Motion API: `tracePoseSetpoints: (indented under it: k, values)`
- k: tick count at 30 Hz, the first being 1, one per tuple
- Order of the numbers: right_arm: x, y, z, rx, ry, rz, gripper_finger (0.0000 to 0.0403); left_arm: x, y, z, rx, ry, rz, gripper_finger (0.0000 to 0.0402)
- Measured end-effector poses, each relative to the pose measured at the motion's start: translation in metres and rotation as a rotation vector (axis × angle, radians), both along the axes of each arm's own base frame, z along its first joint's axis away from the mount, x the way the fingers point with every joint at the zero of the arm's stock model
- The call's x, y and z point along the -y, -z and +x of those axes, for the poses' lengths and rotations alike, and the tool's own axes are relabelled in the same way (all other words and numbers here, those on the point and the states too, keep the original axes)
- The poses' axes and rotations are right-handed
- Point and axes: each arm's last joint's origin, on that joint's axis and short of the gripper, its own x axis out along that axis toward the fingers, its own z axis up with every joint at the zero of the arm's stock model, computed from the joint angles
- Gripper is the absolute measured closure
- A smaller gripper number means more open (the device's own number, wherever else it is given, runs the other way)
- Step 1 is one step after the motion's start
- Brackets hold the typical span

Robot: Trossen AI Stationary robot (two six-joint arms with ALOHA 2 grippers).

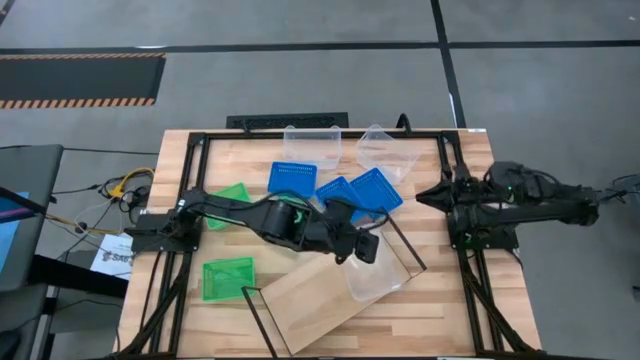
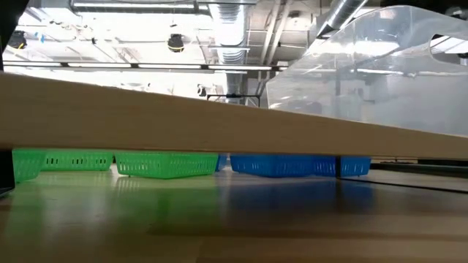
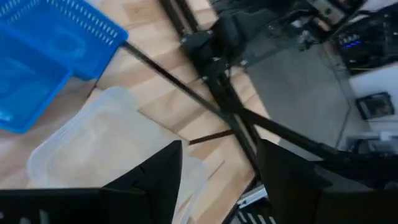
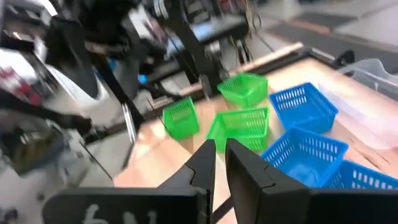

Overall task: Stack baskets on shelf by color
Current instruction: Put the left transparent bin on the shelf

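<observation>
On the table's left side, a green basket [image 1: 228, 277] is lying flat near the front edge, just beside the shelf's left wire frame [image 1: 262, 318]. A second green basket [image 1: 233, 193] is sitting farther back, partly hidden under the left arm, which is reaching across the middle of the table.

The shelf [image 1: 325, 293] is lying on the tabletop [image 1: 470, 310] as a long light-wood plank, its long axis running diagonally from front left up toward the right, with a black wire frame at each end. In the low view its edge is spanning the whole picture, and the green and blue baskets are showing beneath it.

Behind the shelf, three blue baskets [image 1: 291, 178] are clustering together, two of them overlapping. Two clear baskets [image 1: 312, 143] are resting at the back edge.

The left gripper [image 1: 366, 250] is hovering just over a clear basket [image 3: 109, 146] sitting on the shelf's right end; its fingers [image 3: 163, 171] are standing spread and released, gripping nothing.

At the right, the right gripper [image 4: 219, 163] is waiting well apart from the baskets, fingers nearly together with a narrow gap, holding nothing.
</observation>
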Motion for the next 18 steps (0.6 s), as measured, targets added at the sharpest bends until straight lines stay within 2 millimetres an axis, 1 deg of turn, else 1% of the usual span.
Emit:
tracePoseSetpoints:
  k: [2,4,6,9,13,18]
  values:
    - [-0.002,-0.011,0.009,-0.08,-0.036,-0.007,0.0339,-0.002,-0.005,-0.005,-0.005,0.002,0.034,0.0207]
    - [-0.006,-0.024,0.018,-0.129,-0.083,-0.007,0.0339,-0.005,-0.012,-0.015,-0.023,0.01,0.07,0.0207]
    - [-0.012,-0.029,0.029,-0.197,-0.13,-0.011,0.0339,-0.008,-0.023,-0.024,-0.006,0.009,0.091,0.0207]
    - [-0.024,-0.039,0.043,-0.222,-0.221,-0.016,0.0339,-0.011,-0.032,-0.036,-0.012,-0.018,0.128,0.0207]
    - [-0.045,-0.042,0.058,-0.265,-0.344,-0.022,0.0339,-0.011,-0.035,-0.046,-0.047,-0.031,0.163,0.0207]
    - [-0.079,-0.027,0.076,-0.377,-0.469,-0.016,0.0339,-0.01,-0.035,-0.052,-0.087,0.001,0.177,0.0207]
